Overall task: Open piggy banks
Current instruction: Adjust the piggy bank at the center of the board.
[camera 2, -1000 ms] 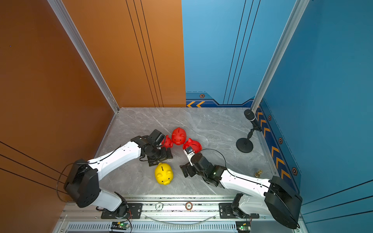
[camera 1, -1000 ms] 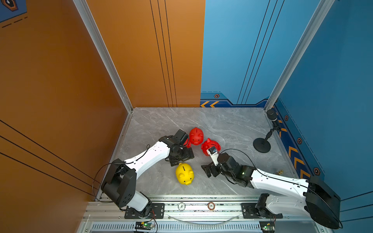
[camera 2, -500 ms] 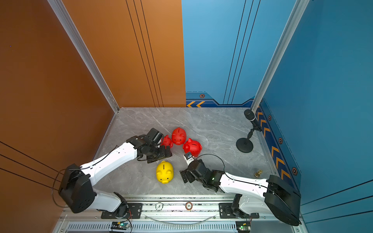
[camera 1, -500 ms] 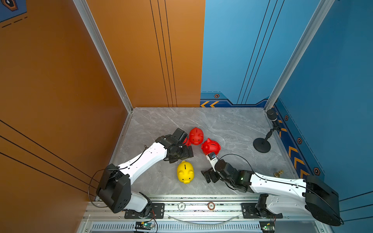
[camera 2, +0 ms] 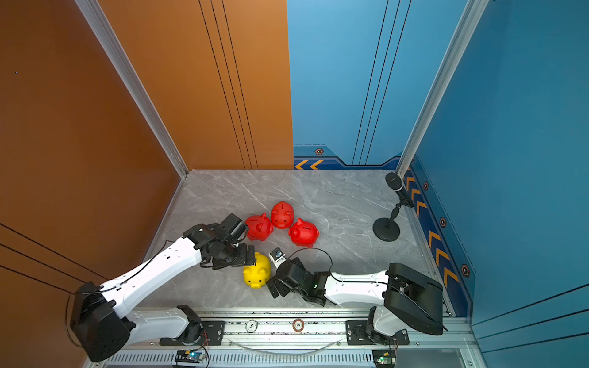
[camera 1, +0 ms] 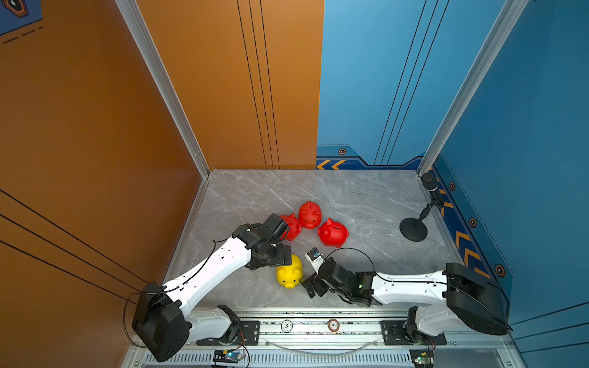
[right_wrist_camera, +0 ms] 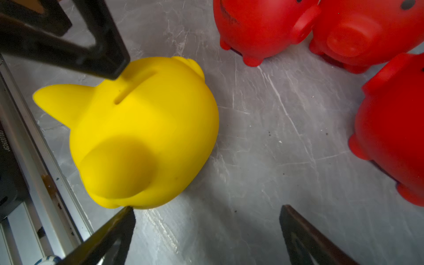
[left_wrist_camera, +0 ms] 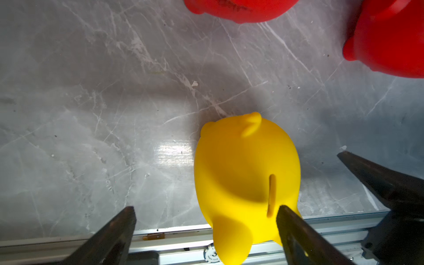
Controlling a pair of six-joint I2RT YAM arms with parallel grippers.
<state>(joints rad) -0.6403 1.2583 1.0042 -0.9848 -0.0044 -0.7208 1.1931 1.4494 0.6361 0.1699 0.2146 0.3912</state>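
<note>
Left wrist view: your left tool (left_wrist_camera: pixel 206 210) stands wide, with one finger over the coin-slot side of the yellow piggy bank (left_wrist_camera: pixel 245 179). Whether it touches, I cannot tell. The bank stands upright near the front edge of the tabletop (camera 1: pixel 255 197), about midway along it. Your right tool (camera 1: pixel 312 286), also wide and empty, sits just beside its head. You're at the approach. Next, I'd judge, grip the bank and tip it to reach the underside. The three red piggy banks (camera 1: pixel 333 232) stand behind, toward the middle.
</note>
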